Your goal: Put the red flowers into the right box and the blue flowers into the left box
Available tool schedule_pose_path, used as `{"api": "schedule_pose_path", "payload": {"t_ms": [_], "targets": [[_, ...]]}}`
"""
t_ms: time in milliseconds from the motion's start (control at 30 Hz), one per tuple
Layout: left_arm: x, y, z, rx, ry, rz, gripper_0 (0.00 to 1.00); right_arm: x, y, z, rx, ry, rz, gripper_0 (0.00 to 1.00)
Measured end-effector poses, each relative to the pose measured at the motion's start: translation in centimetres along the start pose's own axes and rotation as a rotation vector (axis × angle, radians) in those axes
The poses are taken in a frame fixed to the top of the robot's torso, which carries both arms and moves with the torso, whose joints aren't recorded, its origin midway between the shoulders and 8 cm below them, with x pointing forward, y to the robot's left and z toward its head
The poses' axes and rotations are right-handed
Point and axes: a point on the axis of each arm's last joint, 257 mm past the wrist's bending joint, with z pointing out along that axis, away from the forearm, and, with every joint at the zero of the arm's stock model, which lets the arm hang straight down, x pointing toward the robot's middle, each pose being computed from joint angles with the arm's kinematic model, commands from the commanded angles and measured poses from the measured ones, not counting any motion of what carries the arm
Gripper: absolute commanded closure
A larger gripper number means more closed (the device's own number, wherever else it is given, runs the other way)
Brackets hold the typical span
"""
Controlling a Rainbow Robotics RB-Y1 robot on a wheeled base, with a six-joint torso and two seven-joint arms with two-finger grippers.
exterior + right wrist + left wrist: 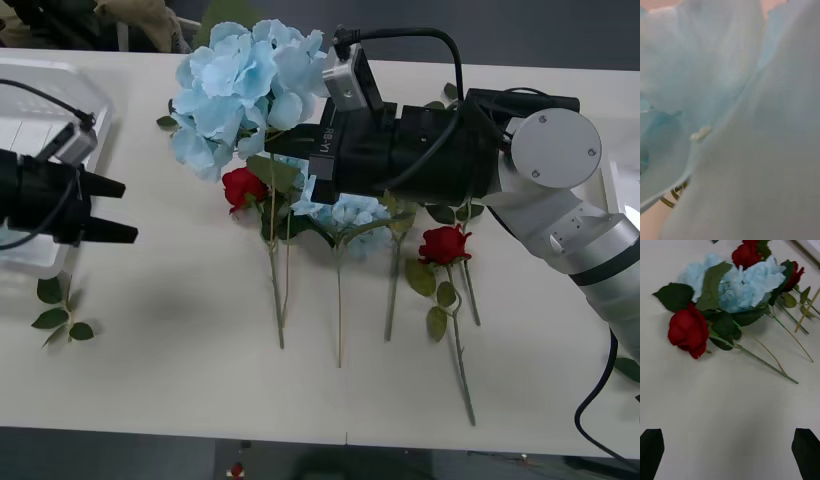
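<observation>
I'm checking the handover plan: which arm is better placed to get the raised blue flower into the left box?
Right: the right gripper is already at the raised blue flower. The left gripper, open, is moving beside the left box.

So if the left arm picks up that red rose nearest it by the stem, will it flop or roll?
The rose would likely droop: its bloom looks heavy for so thin a stem. Rolling seems unlikely, since the leaves lie flat on the table. The open left gripper may find the thin stem slippery.
</observation>
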Motion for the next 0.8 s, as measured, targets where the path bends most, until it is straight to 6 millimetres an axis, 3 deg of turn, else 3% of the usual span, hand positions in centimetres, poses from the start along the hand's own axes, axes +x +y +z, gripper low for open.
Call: {"api": "schedule_pose_path", "payload": {"t_ms": [167, 400, 667, 700, 733, 767, 800], "targets": [[-0.8, -3.3, 4.6, 0.079, -0.136, -0.029, 0.0, 0.0, 0.0, 0.0, 0.0, 0.001, 0.0, 1.0], [-7.1, -8.6, 8.9, 0.238, -0.391, -0.096, 0.0, 0.4, -0.5, -0.8, 0.008, 0.02, -0.004, 1.0], [-12.2, -10.9, 12.7, 0.274, -0.553, -0.177, 0.0, 0.4, -0.6, -0.8, 0.009, 0.02, -0.005, 1.0], [-12.5, -11.2, 13.3, 0.278, -0.56, -0.188, 0.18, 0.4, -0.6, -0.8, 0.009, 0.02, -0.005, 1.0], [-12.9, -11.5, 13.9, 0.283, -0.568, -0.201, 0.66, 0.4, -0.6, -0.8, 0.009, 0.02, -0.005, 1.0], [-13.1, -12.0, 14.4, 0.29, -0.572, -0.212, 0.94, 0.4, -0.6, -0.8, 0.009, 0.02, -0.005, 1.0], [-13.3, -12.4, 15.0, 0.299, -0.573, -0.22, 1.0, 0.4, -0.6, -0.8, 0.009, 0.02, -0.005, 1.0]]}}
